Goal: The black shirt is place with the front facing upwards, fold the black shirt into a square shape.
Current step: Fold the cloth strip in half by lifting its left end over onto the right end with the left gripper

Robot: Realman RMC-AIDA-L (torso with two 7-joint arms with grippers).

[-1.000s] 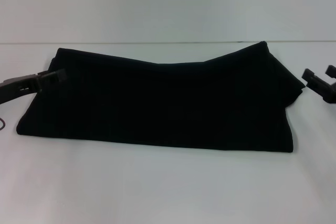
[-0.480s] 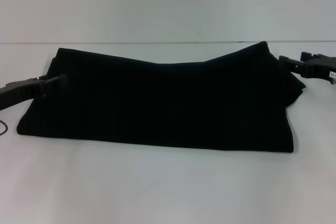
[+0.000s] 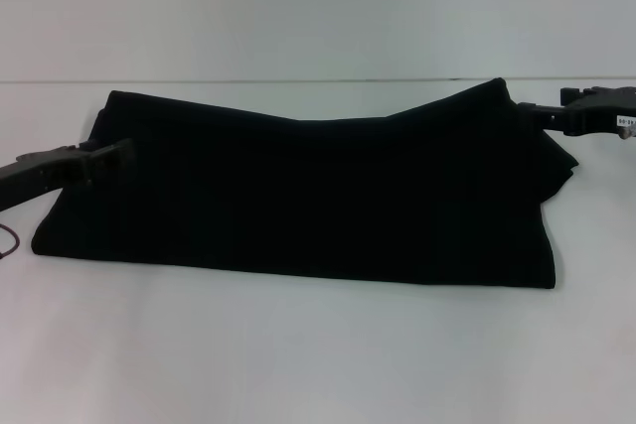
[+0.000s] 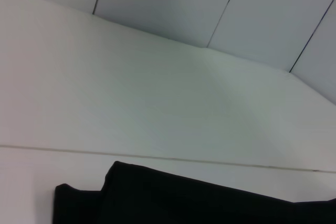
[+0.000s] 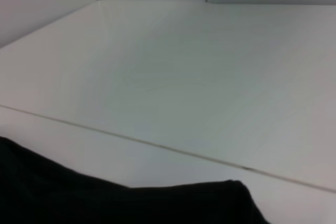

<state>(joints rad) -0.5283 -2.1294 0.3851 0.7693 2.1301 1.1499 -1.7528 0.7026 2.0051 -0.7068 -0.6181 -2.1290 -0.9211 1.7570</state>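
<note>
On the table [image 3: 298,354], black shirt [image 3: 298,201] lies as a long band; left tool [image 3: 117,156] and right tool [image 3: 542,116] at its ends, both open; next, pinch ends and fold inward.

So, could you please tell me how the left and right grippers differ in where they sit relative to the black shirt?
The left gripper overlaps the black shirt midway along its left edge; the right gripper sits higher, at the shirt's far right corner. The left one angles slightly upward; the right one lies about level. Both point inward at the shirt.
</note>
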